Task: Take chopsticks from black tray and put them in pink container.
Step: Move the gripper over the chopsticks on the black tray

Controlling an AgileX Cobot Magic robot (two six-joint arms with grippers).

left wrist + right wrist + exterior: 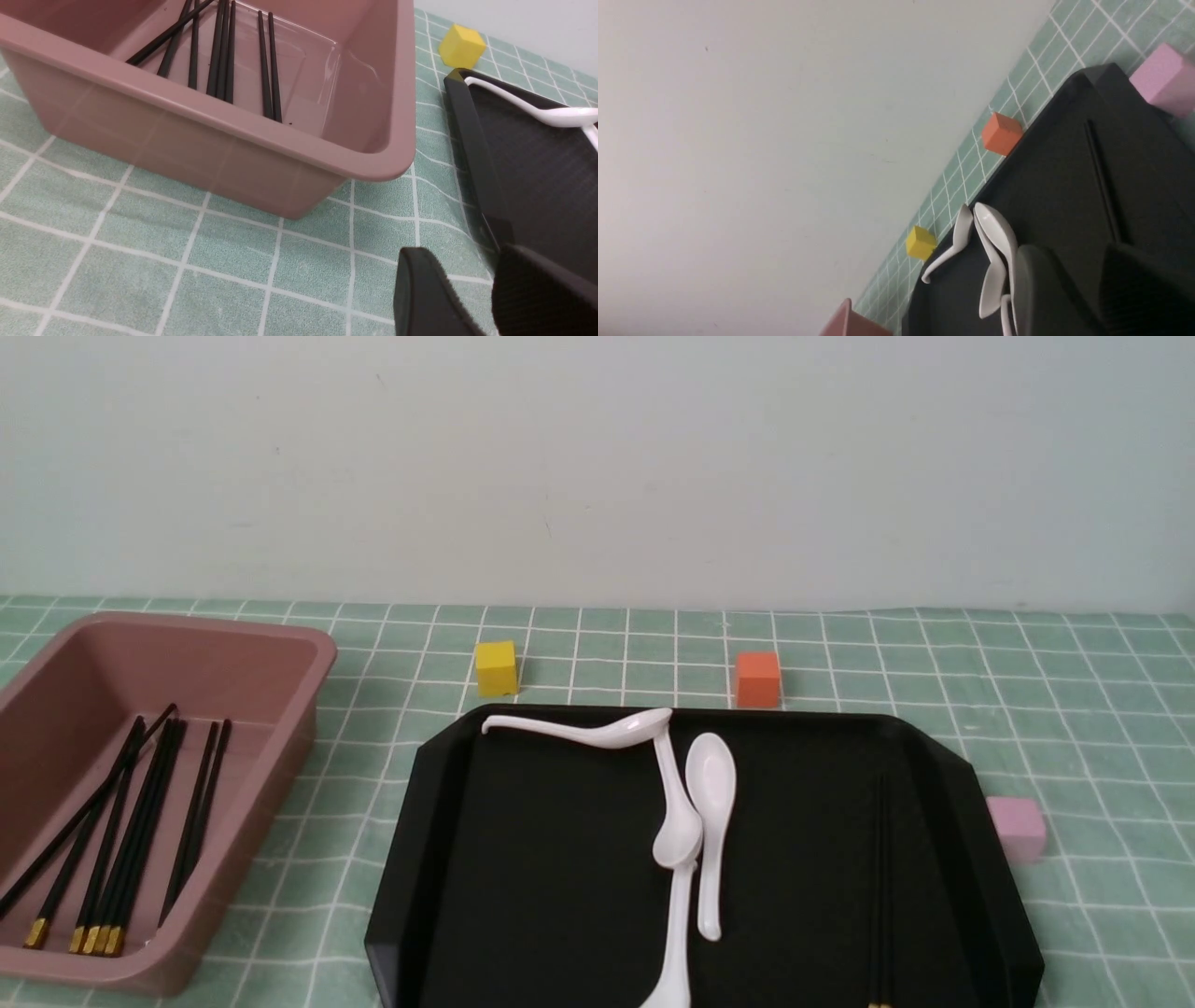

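- Two tools, both empty: left tool (467, 261) with its fingers parted, right tool (1078, 261) likewise, jaws apart over the tray side. Neither shows in front view.
- Black tray (1004, 915): two chopsticks (881, 896) left, side by side near its right side, gold ends toward the robot. White spoons (713, 803) lie mid-tray, not part of the job.
- Pink container (247, 803), left of tray, well apart: several black chopsticks (149, 831) inside, one lying across others.
- Progress: mostly done, by my read; the tray pair remains, likely the right tool's pick.
- Worktop (327, 859): green, white grid; yellow cube (496, 669) and orange cube (757, 680) beyond tray, pale pink cube (1019, 828) beside it.
- Brands, labels, writing: none readable.
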